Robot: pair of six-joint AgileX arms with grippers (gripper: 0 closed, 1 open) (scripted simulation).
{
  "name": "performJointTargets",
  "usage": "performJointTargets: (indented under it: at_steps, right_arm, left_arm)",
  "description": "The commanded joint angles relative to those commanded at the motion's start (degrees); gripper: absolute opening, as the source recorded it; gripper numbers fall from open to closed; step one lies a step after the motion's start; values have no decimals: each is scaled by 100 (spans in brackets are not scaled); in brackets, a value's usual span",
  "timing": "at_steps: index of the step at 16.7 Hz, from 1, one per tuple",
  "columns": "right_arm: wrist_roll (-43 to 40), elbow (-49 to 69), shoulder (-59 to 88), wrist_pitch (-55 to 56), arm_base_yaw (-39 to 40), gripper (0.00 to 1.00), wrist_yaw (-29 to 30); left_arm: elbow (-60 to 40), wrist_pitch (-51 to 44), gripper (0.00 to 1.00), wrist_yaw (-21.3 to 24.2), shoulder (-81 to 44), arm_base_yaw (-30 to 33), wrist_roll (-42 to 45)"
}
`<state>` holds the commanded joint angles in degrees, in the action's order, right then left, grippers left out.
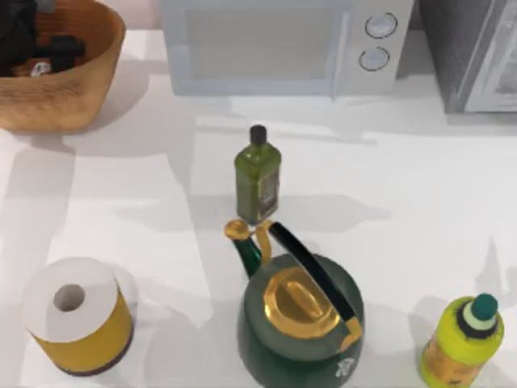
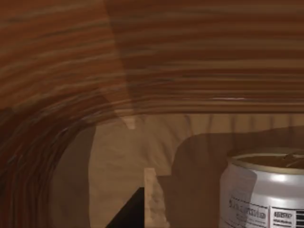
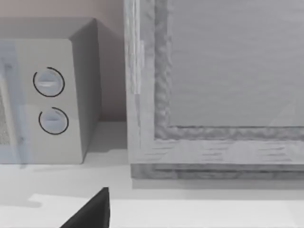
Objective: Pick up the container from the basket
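One container (image 2: 263, 190) stands upright in the basket (image 1: 77, 89), far left | left pincer (image 1: 32, 40) just beside it; fingers' state: cannot tell

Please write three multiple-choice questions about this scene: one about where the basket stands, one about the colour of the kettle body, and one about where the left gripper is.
1. Where does the basket stand on the table?
A. At its far left corner
B. At its near right corner
C. In the middle, in front of the microwave

2. What colour is the body of the kettle?
A. White
B. Dark green
C. Red

3. Where is the left gripper at this moment?
A. Above the paper roll
B. Beside the oil bottle
C. Down inside the basket

Answers:
1 A: the top view shows the basket in the upper left corner, left of the microwave.
2 B: the body is dark green, with gold lid and spout tip.
3 C: the dark gripper sits within the rim, and the left wrist view shows woven walls and the container close by.
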<state>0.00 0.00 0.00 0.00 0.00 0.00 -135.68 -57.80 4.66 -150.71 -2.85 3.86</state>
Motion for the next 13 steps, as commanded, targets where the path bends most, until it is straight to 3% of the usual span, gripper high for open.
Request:
performJointTargets:
  at_steps: [7, 13]
  right_arm:
    - [0, 0, 0, 0, 0, 100, 0]
    - [0, 0, 0, 0, 0, 100, 0]
  left_arm:
    - [0, 0, 2, 0, 0, 0, 0]
    - [0, 0, 0, 0, 0, 0, 0]
